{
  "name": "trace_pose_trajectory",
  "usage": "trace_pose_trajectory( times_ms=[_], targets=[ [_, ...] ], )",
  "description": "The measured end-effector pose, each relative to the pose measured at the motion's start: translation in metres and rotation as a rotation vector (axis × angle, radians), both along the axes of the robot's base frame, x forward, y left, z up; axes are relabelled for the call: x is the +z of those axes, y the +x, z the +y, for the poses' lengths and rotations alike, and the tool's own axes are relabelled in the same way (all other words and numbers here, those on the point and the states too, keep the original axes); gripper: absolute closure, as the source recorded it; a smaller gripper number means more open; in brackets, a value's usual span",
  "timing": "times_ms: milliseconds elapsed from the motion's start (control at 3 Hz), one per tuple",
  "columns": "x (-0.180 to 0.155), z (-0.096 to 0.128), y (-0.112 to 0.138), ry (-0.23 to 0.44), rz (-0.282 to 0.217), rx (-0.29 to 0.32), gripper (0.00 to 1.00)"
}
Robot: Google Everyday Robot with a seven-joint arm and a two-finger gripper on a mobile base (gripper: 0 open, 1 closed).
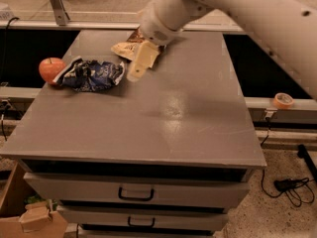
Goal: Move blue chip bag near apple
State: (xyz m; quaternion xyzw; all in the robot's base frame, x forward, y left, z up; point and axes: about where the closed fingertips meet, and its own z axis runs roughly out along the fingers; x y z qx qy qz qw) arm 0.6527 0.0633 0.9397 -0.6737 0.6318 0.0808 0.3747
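Note:
The blue chip bag (91,75) lies crumpled at the left of the grey table top (188,113). Its left end touches the red-orange apple (51,69), which sits at the table's left edge. My gripper (137,68) hangs from the cream arm just right of the bag, a little above the table and clear of the bag. It holds nothing that I can see.
A brown and cream chip bag (124,48) lies behind the gripper, partly hidden by the wrist. An orange tape roll (283,100) sits on the ledge at right. Drawers (134,195) are below the top; a cardboard box (20,217) and cables (292,187) are on the floor.

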Motion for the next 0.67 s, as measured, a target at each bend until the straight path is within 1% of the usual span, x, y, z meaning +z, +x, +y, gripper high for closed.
trace_pose_trajectory(
  times_ms=[333, 667],
  targets=[
    [0.0641, -0.1062, -0.0248, 0.087, -0.057, -0.087, 0.0],
    [0.0596, -0.1026, -0.0242, 0.084, -0.051, -0.088, 0.0]
  ],
)
